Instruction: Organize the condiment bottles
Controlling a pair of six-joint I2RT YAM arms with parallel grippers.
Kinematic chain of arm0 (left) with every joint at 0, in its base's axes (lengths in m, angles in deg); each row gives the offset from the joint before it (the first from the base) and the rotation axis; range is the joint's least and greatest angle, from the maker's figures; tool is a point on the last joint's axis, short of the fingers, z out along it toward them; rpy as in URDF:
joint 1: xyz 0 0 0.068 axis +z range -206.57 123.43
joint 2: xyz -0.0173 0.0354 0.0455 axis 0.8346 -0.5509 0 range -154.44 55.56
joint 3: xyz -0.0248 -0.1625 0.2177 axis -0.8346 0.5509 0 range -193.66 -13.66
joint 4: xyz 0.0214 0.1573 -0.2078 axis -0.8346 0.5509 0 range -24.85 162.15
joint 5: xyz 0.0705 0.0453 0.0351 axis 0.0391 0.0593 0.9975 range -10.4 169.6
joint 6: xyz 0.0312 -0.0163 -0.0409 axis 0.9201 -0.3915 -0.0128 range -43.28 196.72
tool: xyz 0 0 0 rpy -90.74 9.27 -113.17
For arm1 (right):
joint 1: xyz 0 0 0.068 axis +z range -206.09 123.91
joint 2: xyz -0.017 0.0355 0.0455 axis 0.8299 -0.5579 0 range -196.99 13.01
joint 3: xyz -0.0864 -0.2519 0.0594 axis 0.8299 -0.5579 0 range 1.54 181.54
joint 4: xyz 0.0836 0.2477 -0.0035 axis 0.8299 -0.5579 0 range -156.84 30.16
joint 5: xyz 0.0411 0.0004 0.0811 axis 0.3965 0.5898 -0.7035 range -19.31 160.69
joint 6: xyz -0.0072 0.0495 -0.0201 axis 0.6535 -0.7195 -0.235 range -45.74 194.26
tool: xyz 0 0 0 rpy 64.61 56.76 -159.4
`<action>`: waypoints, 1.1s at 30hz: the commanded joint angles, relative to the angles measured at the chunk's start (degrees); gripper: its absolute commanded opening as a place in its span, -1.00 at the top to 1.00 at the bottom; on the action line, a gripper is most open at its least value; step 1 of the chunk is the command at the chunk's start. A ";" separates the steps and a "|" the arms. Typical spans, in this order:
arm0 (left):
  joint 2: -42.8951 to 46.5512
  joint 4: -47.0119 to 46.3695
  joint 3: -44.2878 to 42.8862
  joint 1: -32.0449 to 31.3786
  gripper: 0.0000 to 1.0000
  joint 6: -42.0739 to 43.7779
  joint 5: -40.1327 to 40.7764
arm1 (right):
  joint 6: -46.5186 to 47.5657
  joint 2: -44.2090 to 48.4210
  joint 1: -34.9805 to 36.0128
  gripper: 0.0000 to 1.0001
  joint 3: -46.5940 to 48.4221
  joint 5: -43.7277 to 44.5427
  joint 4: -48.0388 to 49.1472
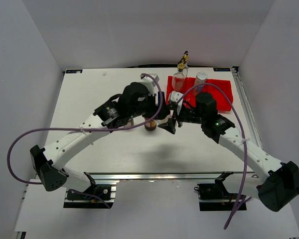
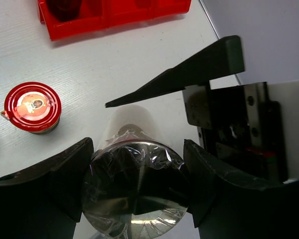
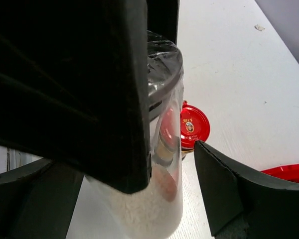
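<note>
- We see the left gripper (image 2: 138, 147) pinching the silver-capped shaker (image 2: 134, 191) at its plastic-wrapped cap, one finger pressed to each side.
- The right gripper (image 3: 139, 169) is spread wide. Its fingers stand either side of the same shaker, and the one we can see clearly is apart from the body.
- The shaker, holding white grains, is upright near the middle of the table (image 2: 114, 64). We cannot tell whether its base touches the surface.
- The red-lidded jar (image 2: 32, 105) stands on the table just beside it.
- In the red tray (image 1: 222, 92) at the far right, we note a glass bottle (image 1: 179, 79) with a gold pourer and a second shaker (image 1: 201, 79).
</note>
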 commanded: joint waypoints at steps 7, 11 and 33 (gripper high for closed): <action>3.30 -6.18 0.10 -0.12 1.00 -1.22 -5.40 | -4.65 -2.58 0.28 -0.69 0.91 -3.08 9.87; 2.77 -7.41 0.18 -0.12 0.37 -1.14 -6.46 | -8.25 -2.58 0.28 0.02 -0.41 -0.97 13.12; 16.39 -10.74 11.86 6.64 -0.96 -1.57 34.15 | -27.33 3.49 -20.89 0.32 -14.39 23.37 33.25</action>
